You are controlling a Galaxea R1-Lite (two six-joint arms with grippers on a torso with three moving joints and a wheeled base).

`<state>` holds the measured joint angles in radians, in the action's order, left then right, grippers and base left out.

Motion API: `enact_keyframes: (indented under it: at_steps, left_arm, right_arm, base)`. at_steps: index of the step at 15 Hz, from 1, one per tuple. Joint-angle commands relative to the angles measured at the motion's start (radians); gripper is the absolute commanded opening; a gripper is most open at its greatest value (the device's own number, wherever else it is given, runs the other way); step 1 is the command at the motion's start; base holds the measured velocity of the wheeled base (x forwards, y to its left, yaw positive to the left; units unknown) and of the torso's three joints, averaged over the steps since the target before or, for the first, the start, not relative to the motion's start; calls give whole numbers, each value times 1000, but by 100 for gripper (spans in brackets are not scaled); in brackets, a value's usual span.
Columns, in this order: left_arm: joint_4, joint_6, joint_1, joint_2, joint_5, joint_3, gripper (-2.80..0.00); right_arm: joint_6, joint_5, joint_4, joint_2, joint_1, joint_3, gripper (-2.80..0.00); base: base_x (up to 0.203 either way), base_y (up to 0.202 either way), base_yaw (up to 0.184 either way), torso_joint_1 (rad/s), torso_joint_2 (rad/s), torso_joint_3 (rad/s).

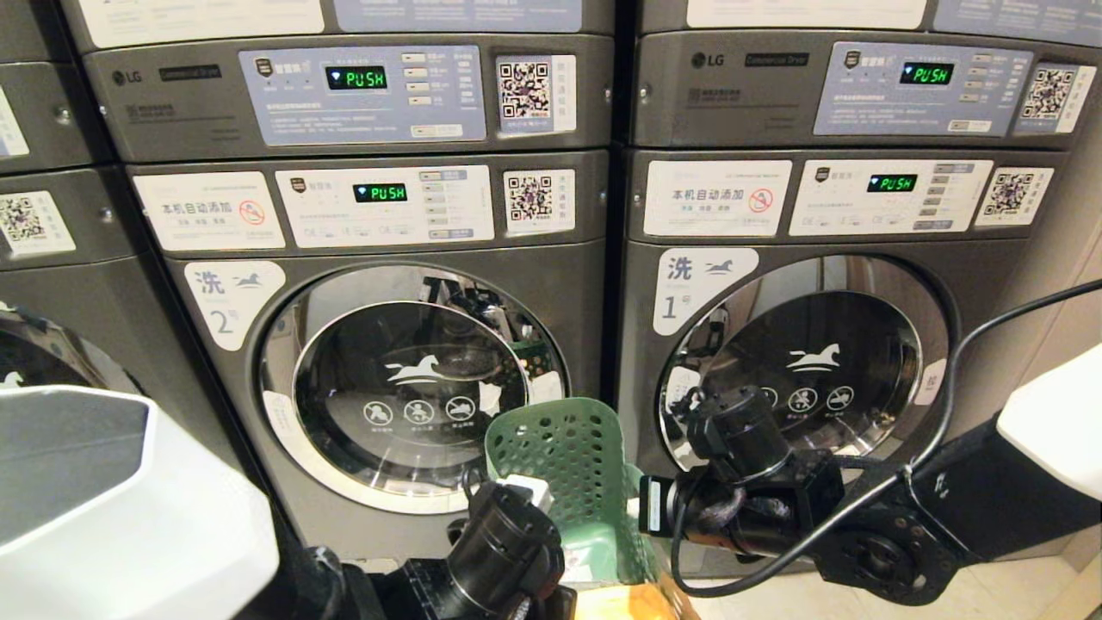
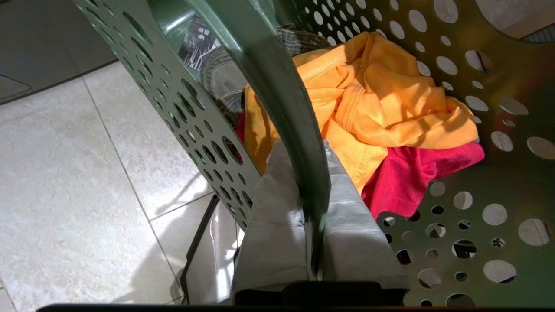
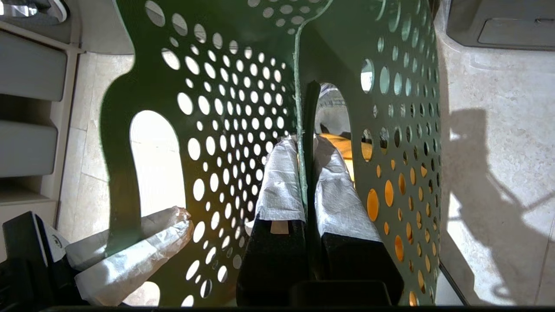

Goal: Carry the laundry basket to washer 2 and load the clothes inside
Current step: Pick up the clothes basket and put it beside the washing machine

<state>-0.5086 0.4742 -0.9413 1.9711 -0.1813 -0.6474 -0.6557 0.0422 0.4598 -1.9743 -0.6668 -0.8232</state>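
The green laundry basket [image 1: 560,465] sits low in the head view, in front of the gap between the two washers. My left gripper [image 2: 305,151] is shut on its rim, one taped finger on each side. My right gripper [image 3: 305,142] is shut on the opposite wall's edge [image 3: 234,108]. Inside the basket [image 2: 498,195] lie an orange garment [image 2: 381,99], a red one [image 2: 416,173] and a grey printed one [image 2: 217,73]. Washer 2 [image 1: 232,301] is grey, and its round glass door [image 1: 413,387] is closed, just left of the basket.
Washer 1 [image 1: 689,293] stands to the right, door closed. Dryers [image 1: 362,86] showing PUSH are stacked above both. Another machine [image 1: 52,344] is at far left. A black cable [image 1: 947,405] loops over my right arm [image 1: 749,491]. Pale floor tiles [image 2: 65,173] lie below.
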Motion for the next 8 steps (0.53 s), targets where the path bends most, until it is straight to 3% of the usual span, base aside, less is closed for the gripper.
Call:
enact_keyframes:
  at_steps: [1,8]
  left_arm:
    - [-4,3,-2,0,-1,-1,-280]
    - [-4,3,-4,6,-1,0,-280]
  right_arm:
    - [-4,1,2,0,0,8,-280]
    - [-4,1,3,2,1,19,-280]
  base:
    - [0,0,0,0,0,0]
    - [0,0,0,0,0,0]
